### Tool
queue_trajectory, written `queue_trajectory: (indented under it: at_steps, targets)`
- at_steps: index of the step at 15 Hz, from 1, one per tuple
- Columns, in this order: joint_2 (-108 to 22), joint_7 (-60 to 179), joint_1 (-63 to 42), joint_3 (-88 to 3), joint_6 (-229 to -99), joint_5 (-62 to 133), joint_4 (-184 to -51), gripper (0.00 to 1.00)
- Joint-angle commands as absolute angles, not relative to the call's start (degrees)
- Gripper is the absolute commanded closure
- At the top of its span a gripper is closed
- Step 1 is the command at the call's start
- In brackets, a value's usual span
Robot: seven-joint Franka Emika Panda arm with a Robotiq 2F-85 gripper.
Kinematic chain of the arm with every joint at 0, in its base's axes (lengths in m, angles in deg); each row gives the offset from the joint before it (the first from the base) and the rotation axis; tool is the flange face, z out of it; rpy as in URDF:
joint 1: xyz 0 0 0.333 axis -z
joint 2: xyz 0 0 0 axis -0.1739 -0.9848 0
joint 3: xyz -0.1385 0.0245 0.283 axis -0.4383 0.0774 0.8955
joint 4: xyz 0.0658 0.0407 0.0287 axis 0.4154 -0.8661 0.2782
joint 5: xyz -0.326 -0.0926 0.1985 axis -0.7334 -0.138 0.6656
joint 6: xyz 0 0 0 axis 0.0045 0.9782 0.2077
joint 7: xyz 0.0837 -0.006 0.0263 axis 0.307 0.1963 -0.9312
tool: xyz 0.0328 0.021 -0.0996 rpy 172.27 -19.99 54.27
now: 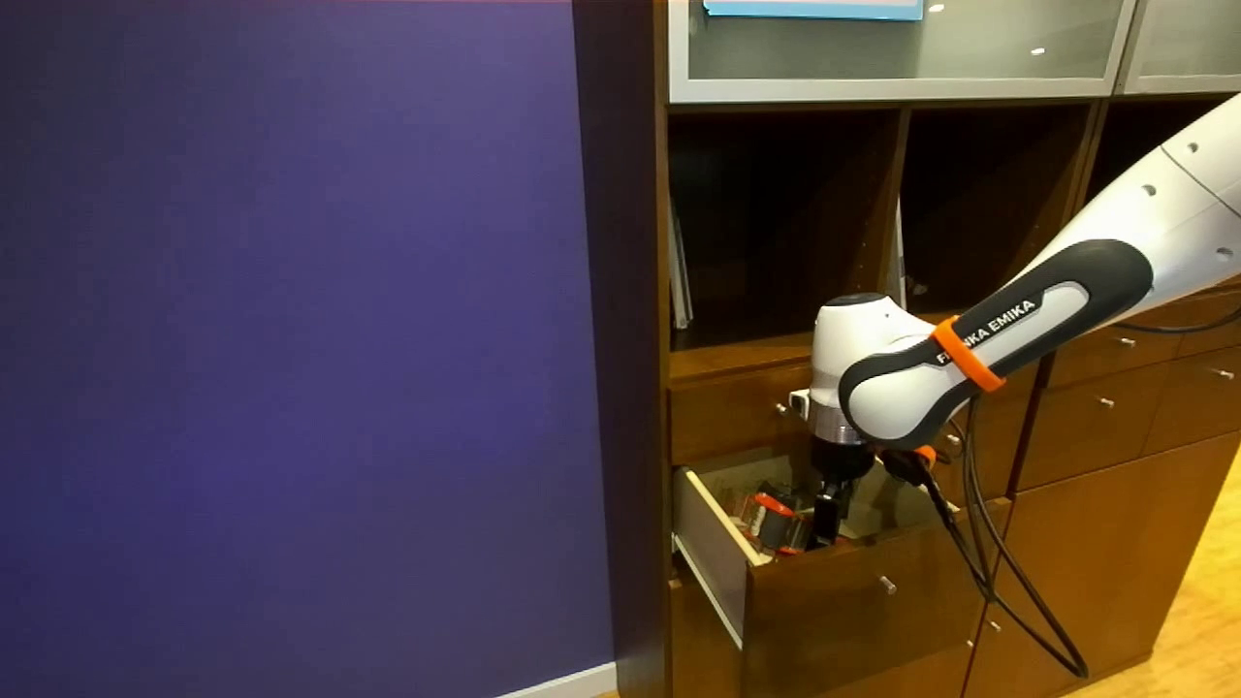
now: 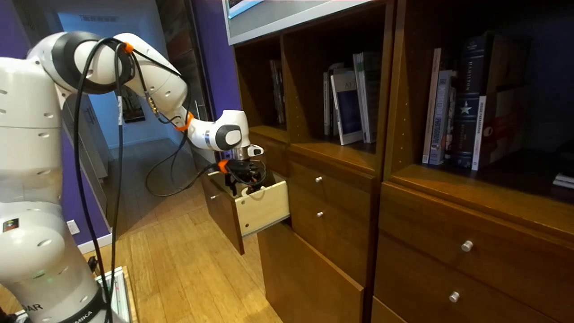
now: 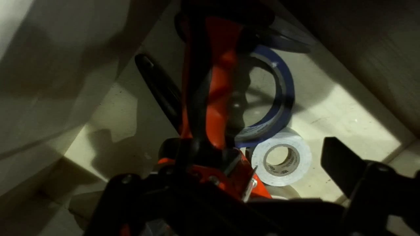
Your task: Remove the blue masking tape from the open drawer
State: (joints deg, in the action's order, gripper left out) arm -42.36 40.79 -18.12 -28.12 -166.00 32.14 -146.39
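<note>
The blue masking tape [image 3: 289,87] is a blue ring lying on the pale floor of the open drawer [image 3: 328,108] in the wrist view. An orange-and-black handle crosses over its left side and hides that part. I cannot make the tape out in the exterior views. The drawer has a brown front [image 1: 863,611] and a pale side wall [image 2: 265,208]. My gripper [image 3: 257,149] is open and points down into the drawer, its fingers apart with nothing held. The gripper also shows in both exterior views [image 1: 827,519] [image 2: 242,183], partly behind the drawer's rim.
A whitish tape roll [image 3: 304,157] touches the blue ring's lower edge. An orange-and-black handled tool [image 3: 220,108] and a black stick-like item [image 3: 159,88] lie beside it. More orange and dark clutter [image 1: 773,514] fills the drawer's left part. Loose cables [image 1: 984,553] hang from the arm over the drawer front.
</note>
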Motion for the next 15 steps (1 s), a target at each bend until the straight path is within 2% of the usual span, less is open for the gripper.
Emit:
queue_trajectory:
  at_steps: [1, 15]
  targets:
    - [-42.35, 41.11, -18.38, -28.25, -165.84, 32.22, -146.28, 0.0]
    - [-44.19, 45.12, -18.06, -27.04, -163.29, 39.92, -145.59, 0.0]
